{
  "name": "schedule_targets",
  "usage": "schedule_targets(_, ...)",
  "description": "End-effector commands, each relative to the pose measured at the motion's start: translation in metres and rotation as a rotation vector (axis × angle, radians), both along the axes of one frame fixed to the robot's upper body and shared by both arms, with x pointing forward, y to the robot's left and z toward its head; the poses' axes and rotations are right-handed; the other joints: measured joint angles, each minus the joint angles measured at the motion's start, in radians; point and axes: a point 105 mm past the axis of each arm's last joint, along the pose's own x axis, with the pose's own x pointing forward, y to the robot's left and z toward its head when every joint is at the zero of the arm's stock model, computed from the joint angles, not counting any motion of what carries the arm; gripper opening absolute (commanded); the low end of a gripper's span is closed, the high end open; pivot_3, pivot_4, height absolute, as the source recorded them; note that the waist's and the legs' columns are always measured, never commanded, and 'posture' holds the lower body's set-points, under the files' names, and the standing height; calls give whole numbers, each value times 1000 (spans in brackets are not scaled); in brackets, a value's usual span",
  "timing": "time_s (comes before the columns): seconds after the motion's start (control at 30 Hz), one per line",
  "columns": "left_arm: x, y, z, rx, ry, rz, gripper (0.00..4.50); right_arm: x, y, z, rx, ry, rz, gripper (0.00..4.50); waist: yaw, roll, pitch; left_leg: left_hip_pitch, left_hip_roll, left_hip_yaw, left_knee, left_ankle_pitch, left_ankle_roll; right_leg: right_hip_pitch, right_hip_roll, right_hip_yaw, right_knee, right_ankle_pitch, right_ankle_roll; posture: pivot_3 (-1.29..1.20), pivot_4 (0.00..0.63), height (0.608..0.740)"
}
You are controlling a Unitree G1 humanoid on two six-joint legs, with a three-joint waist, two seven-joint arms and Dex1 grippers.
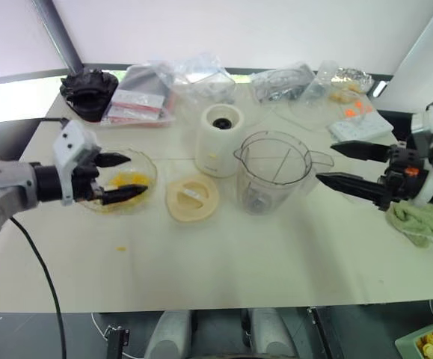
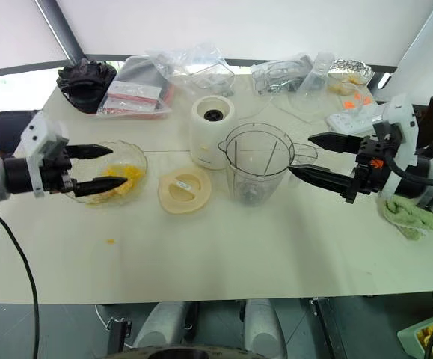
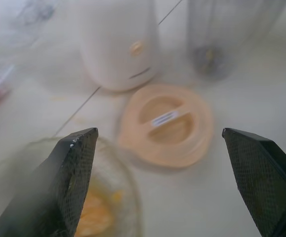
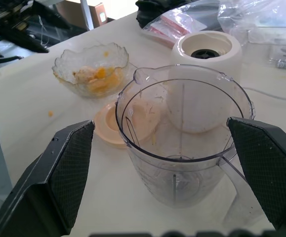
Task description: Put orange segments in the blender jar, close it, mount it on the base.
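Cream table (image 1: 223, 262), pale wall behind (image 1: 238, 30), dark slanted pole (image 1: 60, 34)

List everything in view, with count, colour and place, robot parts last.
jar: one, clear, empty, table centre
base: one, cream, behind and left of jar
lid: one, cream-yellow, flat, left of jar
dish: one, clear, left side
orange segments: several, yellow-orange, in dish
stray bit: one, orange, on table nearer than dish
black part: one, far left
bags: several, clear, far edge
cloth: one, green, right edge
left gripper: open, over dish
right gripper: open, right of jar
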Motion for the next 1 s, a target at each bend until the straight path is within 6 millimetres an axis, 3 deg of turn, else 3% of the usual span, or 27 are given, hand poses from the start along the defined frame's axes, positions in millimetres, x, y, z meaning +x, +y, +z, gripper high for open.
schedule_targets(0.03,13,11,9,162,-33,-30,4219,-1,3,9,4,-53,8,4468,0,0,0,0,0,0,0,0,0,0,0,0,0,0,0,0,150,740)
schedule_targets(0.33,67,57,-15,447,66,58,4219,0,6,9,10,-77,1,4468,0,-1,0,0,-2,0,1,0,0,0,1,0,2,2,4,0,150,740)
schedule_targets(0.5,88,70,-29,555,75,84,4219,0,6,9,17,-82,-12,4468,-1,-1,0,-1,-2,0,1,0,0,-2,0,0,3,3,5,0,150,740)
schedule_targets(0.77,102,69,-52,589,155,146,4219,1,7,10,13,-89,-16,4468,-1,-1,0,-1,-1,0,3,0,1,-2,0,0,4,4,7,0,150,740)
schedule_targets(1.0,100,71,-75,584,264,190,4219,4,9,10,10,-94,-8,4468,-3,-1,0,-1,-1,0,4,0,1,-2,0,0,6,4,7,0,150,740)
